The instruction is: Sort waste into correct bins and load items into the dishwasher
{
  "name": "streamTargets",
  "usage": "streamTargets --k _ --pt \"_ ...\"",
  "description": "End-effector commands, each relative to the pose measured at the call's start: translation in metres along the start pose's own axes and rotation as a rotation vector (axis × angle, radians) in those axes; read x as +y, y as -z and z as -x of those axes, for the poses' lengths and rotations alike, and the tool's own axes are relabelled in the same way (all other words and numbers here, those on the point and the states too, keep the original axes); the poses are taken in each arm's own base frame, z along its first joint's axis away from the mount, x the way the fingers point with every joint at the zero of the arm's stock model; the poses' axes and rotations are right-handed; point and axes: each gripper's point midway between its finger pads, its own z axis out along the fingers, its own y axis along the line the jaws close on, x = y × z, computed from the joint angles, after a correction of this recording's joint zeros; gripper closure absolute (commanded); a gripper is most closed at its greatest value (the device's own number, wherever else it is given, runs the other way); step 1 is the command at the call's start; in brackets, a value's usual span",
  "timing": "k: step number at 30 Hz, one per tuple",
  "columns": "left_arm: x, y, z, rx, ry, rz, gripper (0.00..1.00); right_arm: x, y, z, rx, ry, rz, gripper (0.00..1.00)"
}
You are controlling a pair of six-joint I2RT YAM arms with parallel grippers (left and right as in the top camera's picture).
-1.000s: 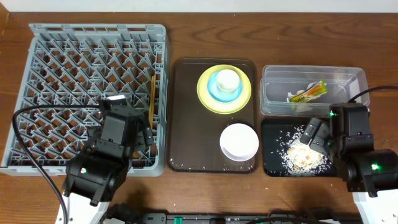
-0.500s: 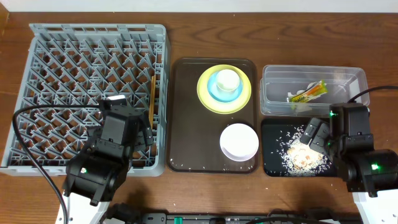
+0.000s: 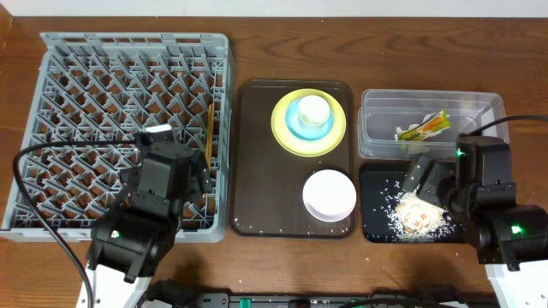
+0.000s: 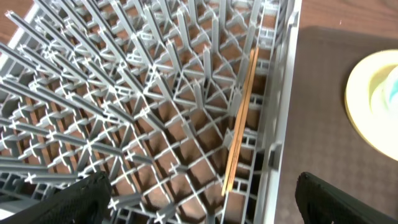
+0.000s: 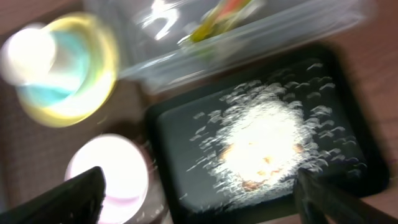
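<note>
The grey dish rack point(image 3: 86, 85) fills the left; the wooden chopsticks point(image 3: 210, 133) lie along its right edge, also in the left wrist view point(image 4: 241, 118). My left gripper point(image 4: 202, 199) is open and empty over the rack's front right part. The yellow plate point(image 3: 287, 128) holds the light blue bowl point(image 3: 297, 127) and white cup point(image 3: 314, 109); the white bowl point(image 3: 329, 194) sits in front. The clear tub point(image 3: 377, 128) holds the green-and-yellow wrapper point(image 3: 425, 127). The black tray point(image 3: 373, 218) holds rice grains. My right gripper point(image 5: 199, 199) is open and empty above the black tray point(image 5: 180, 155).
The dark brown serving tray point(image 3: 257, 171) lies between the rack and the bins, under the plate and white bowl. Black cables run from both grippers. Wooden table shows around everything.
The right gripper has lifted and shifted slightly back from the rice pile; its wrist view is blurred with motion. The left arm has barely moved.
</note>
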Motion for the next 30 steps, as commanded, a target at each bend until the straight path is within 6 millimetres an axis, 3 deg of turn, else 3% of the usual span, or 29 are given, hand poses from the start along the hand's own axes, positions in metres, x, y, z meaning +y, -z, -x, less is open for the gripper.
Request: streamTargets --k 1,4,6,12,15,17,23,30 --pt "0.005 0.005 0.009 -0.042 0.015 0.019 0.05 0.039 0.005 -0.021 0.114 0.140 0.211 0.21" --pt "0.013 0.007 0.012 -0.056 0.052 0.042 0.05 0.046 -0.001 -0.033 0.163 0.270 0.213 0.23" --pt "0.033 0.008 0.016 -0.073 0.095 0.112 0.05 0.056 -0.005 -0.044 0.206 0.342 0.230 0.24" --pt "0.105 0.024 0.022 -0.090 0.286 0.318 0.05 0.102 -0.019 -0.086 0.318 0.556 0.300 0.29" --pt "0.142 0.034 0.013 -0.089 0.389 0.428 0.05 0.129 -0.030 -0.107 0.344 0.644 0.324 0.40" --pt "0.165 0.039 0.002 -0.062 0.456 0.508 0.05 0.140 -0.049 -0.119 0.336 0.670 0.249 0.46" --pt "0.180 0.042 -0.004 -0.050 0.502 0.562 0.05 0.155 -0.077 -0.157 0.385 0.782 0.186 0.50" --pt "0.180 0.040 -0.005 -0.043 0.500 0.563 0.04 0.147 -0.102 -0.190 0.414 0.926 0.053 0.62"
